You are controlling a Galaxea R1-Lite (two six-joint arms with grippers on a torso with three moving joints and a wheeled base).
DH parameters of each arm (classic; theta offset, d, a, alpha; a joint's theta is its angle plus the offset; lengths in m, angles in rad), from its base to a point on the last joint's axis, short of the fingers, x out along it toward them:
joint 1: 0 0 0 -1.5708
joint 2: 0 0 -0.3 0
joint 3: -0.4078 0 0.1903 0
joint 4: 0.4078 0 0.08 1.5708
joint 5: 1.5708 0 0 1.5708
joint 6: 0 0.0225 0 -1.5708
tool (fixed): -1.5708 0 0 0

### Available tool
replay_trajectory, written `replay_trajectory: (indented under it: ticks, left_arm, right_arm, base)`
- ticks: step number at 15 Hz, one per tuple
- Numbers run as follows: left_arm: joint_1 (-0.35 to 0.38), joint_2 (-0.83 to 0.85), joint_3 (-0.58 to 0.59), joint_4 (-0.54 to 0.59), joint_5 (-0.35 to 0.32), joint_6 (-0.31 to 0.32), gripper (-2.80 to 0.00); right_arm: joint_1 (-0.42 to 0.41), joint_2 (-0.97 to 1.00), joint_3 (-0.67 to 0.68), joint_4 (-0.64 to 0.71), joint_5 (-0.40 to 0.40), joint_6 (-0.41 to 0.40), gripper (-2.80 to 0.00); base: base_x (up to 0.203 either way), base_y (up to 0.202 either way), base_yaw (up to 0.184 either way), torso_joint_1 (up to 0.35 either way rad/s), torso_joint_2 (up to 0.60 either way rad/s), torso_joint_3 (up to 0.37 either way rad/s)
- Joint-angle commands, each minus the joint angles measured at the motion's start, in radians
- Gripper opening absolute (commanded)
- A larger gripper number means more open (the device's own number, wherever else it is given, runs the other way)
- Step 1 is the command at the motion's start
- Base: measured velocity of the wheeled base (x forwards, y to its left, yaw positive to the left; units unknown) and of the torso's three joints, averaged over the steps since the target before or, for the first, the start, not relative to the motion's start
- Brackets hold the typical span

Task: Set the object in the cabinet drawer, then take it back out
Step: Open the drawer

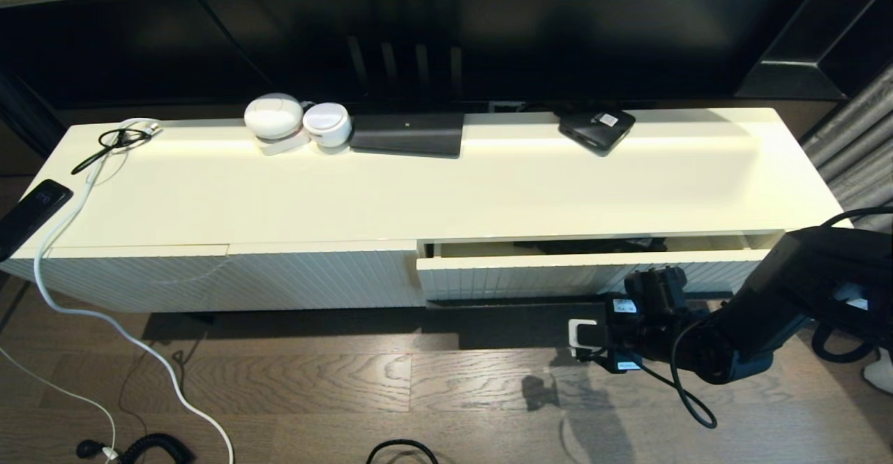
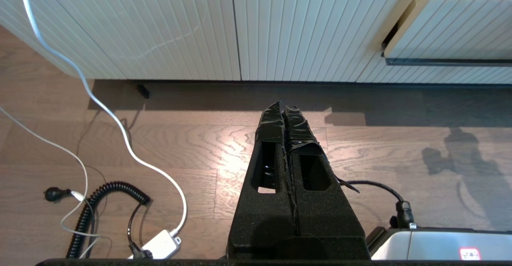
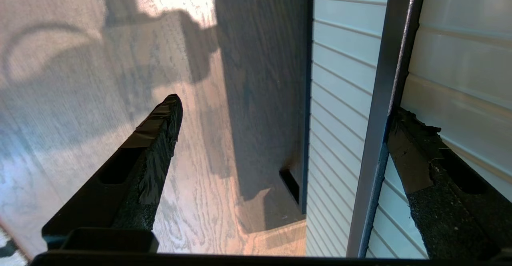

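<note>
The cabinet drawer (image 1: pixel 558 273) on the right side of the cabinet stands a little way out. Through the gap at its top a dark strip of the black umbrella (image 1: pixel 593 245) shows inside; the rest is hidden. My right gripper (image 1: pixel 652 284) is low in front of the drawer. In the right wrist view the right gripper (image 3: pixel 287 107) is open and the thin black handle bar (image 3: pixel 382 118) runs between its fingers, one finger (image 3: pixel 412 146) tucked behind the bar against the ribbed front. My left gripper (image 2: pixel 282 108) is shut on nothing, over the floor left of the drawer (image 2: pixel 452 26).
On the cabinet top (image 1: pixel 446 192) sit two white round devices (image 1: pixel 275 116), a flat black box (image 1: pixel 408 133), a black box with a white label (image 1: pixel 597 129) and a phone (image 1: pixel 31 214). A white cable (image 1: pixel 63 241) trails to the floor (image 1: pixel 349 380), where more cords (image 2: pixel 104 214) lie.
</note>
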Motion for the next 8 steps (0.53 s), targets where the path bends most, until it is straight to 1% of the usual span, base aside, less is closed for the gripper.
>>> replay_trajectory:
  ticks: [1,7,8]
  left_arm:
    - [0.000,0.000,0.002,-0.001,0.000,-0.001,-2.80]
    - [0.000,0.000,0.002,-0.001,0.000,-0.001,-2.80]
    - [0.000,0.000,0.002,-0.001,0.000,-0.001,-2.80]
  right_arm:
    - [0.001,-0.013,0.030,-0.001,-0.001,-0.006,0.00]
    - [0.010,-0.079,0.120,0.000,-0.004,-0.001,0.00]
    - [0.012,-0.097,0.151,-0.001,-0.004,-0.001,0.00]
  base:
    - [0.000,0.000,0.000,0.000,0.00,0.000]
    - [0.000,0.000,0.000,0.000,0.00,0.000]
    - [0.000,0.000,0.000,0.000,0.00,0.000]
